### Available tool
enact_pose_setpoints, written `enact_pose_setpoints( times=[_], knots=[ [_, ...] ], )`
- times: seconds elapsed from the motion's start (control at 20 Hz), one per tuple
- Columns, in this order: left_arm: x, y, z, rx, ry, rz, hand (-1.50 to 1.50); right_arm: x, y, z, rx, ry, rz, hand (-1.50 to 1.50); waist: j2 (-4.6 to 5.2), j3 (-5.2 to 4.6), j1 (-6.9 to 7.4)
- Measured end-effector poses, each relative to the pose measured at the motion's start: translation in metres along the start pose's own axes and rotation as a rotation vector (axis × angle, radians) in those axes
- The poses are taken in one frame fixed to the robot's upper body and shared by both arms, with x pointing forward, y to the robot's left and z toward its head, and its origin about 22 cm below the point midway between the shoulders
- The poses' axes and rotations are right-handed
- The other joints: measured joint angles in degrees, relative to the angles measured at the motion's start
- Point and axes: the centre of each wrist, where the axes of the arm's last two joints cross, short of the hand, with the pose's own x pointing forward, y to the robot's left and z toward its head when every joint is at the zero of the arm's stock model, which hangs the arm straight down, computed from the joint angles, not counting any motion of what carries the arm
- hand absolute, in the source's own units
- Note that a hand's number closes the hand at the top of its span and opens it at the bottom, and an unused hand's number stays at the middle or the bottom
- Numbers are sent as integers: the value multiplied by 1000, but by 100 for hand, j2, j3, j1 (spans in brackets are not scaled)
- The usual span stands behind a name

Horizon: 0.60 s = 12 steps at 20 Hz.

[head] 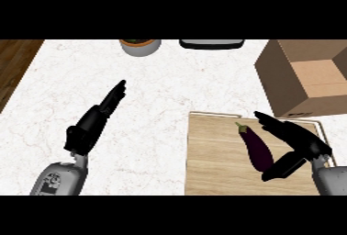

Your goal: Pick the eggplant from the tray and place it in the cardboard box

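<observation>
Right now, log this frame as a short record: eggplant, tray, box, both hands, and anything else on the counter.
eggplant: lying on the tray, stem toward the far side
tray: wooden, at the counter's near right
box: cardboard, open, beyond the tray at far right
right hand: open, beside the eggplant, thumb near its lower end, not closed on it
left hand: open, over bare counter at left
other: pot and dark dish at far edge
</observation>
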Motion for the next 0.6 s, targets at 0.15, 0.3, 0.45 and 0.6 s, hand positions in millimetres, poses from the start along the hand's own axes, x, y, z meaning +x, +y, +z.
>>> enact_pose_setpoints(
  times=[0.15, 0.3, 0.45, 0.6],
  knots=[
    [-3, 2, 3, -7, 0, 5, 0, -2, 2, -4, 14, 1, 9, -150, -9, -10, -4],
    [-2, 1, 4, 0, -1, -2, 0, -4, 4, -6, 29, 1, 23, -150, -21, -22, -6],
    [2, -1, 5, -1, 0, -7, 0, -4, 11, -10, 30, 9, 32, -150, -40, -49, -18],
    [1, 1, 0, -2, 0, -1, 0, 0, 17, -15, 36, 14, 43, -150, -42, -55, -26]
  ],
)
